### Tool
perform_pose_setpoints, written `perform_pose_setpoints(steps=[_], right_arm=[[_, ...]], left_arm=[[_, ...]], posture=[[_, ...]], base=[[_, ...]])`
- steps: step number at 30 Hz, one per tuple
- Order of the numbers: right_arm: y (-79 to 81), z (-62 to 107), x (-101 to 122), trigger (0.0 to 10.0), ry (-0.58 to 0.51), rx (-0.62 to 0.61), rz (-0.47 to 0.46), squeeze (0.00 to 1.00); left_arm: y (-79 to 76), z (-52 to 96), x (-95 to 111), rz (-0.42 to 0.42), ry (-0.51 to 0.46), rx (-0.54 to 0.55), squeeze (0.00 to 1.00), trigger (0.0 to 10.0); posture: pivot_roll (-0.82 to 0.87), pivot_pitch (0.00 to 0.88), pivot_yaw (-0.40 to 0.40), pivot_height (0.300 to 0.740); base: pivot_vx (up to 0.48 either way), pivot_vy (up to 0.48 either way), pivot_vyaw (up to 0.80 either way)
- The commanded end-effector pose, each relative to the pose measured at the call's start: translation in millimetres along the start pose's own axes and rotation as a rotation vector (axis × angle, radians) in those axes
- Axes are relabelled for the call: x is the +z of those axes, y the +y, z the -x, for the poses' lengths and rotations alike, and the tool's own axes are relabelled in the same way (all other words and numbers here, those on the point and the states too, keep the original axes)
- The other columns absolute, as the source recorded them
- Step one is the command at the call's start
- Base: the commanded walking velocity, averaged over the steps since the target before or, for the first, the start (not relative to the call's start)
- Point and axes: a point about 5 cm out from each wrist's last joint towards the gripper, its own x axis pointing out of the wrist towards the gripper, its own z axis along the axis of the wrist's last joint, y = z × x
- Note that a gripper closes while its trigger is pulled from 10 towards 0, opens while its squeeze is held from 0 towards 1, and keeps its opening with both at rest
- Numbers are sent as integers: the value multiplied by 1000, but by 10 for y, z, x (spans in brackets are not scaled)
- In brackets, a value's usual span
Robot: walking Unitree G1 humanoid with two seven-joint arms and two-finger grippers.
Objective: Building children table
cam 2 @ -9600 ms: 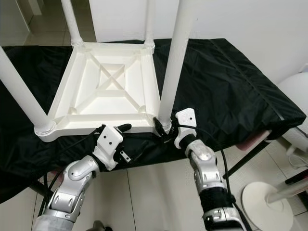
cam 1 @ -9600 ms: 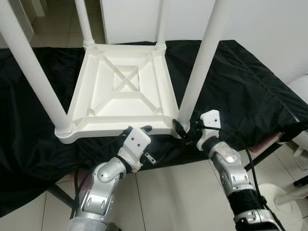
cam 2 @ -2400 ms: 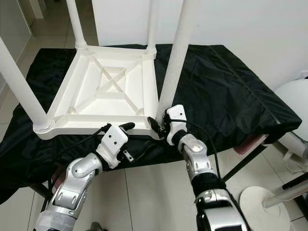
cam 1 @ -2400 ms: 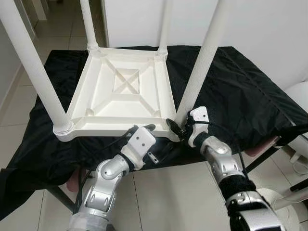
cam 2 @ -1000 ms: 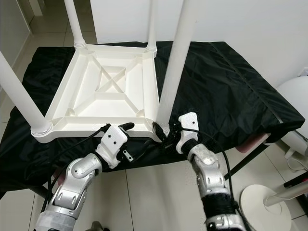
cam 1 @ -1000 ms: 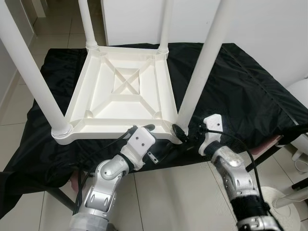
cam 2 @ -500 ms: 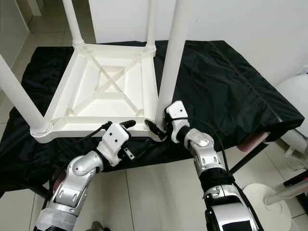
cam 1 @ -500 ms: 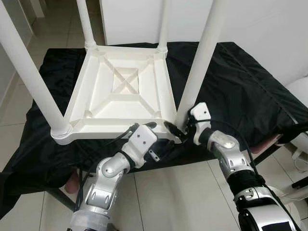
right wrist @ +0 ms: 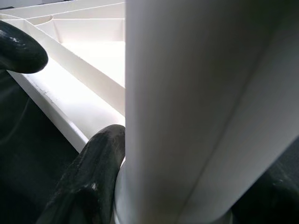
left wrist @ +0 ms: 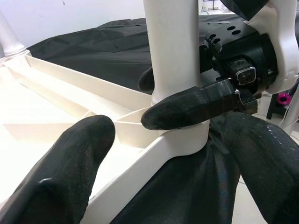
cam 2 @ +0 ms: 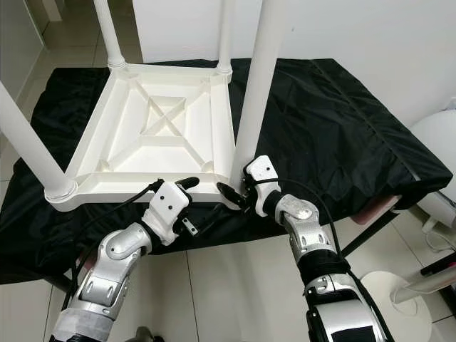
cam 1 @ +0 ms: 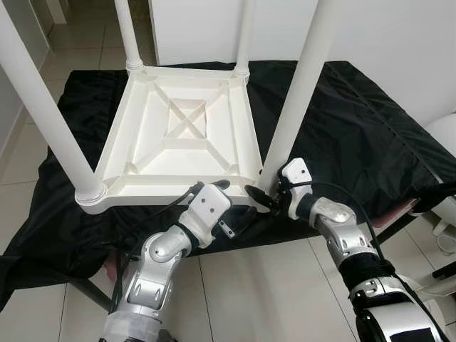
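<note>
The white children's table (cam 1: 178, 117) lies upside down on a black cloth, all its legs pointing up. My right gripper (cam 1: 262, 191) is shut around the foot of the near right leg (cam 1: 299, 92). In the left wrist view one of its fingers (left wrist: 187, 107) curls across that leg where it meets the corner socket. My left gripper (cam 1: 221, 191) is open and straddles the table's front rim (cam 1: 171, 192) just left of that corner. One of its fingers (left wrist: 60, 177) rests over the rim's inner side. The other finger (left wrist: 266, 158) hangs outside the rim, above the cloth.
The black cloth (cam 1: 356, 128) covers a low work table whose front edge is right before me, with tiled floor (cam 1: 256, 285) below. A white round object (cam 1: 445, 135) and a white stand base (cam 2: 399, 292) sit at the right. A white wall stands behind.
My right wrist has swung left and closer to the near right leg, keeping its hold at the foot. The left gripper stays at the front rim.
</note>
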Motion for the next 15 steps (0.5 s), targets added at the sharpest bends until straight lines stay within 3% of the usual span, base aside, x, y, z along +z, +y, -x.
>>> perform_pose_setpoints(steps=[1, 2, 8, 9, 12, 13, 15], right_arm=[[28, 70, -142, 0, 49, 15, -34, 0], [35, 60, -147, 10000, 37, -6, -72, 0], [70, 25, -101, 10000, 10, -105, -93, 0], [114, 10, -73, 10000, -10, -143, -143, 0], [180, -5, -48, 10000, -23, -195, -159, 0], [303, -22, -24, 10000, -35, -294, -202, 0], [303, -22, -24, 10000, -35, -294, -202, 0]], left_arm=[[29, 13, -25, 8, 15, 112, 0, 10000], [21, 14, -27, 9, 16, 109, 0, 10000], [15, 17, -35, 12, 18, 110, 0, 10000], [10, 21, -37, 13, 18, 110, 0, 10000], [1, 22, -39, 15, 19, 108, 0, 10000], [-11, 24, -41, 18, 19, 106, 0, 10000], [-11, 24, -41, 18, 19, 106, 0, 10000]], posture=[[-50, 66, -30, 740], [-51, 67, -33, 740], [-54, 70, -34, 740], [-56, 73, -34, 740], [-59, 75, -34, 740], [-63, 78, -31, 740], [-63, 78, -31, 740]], base=[[0, 0, 0], [0, 0, 0], [0, 0, 0], [0, 0, 0], [0, 0, 0], [0, 0, 0], [0, 0, 0]])
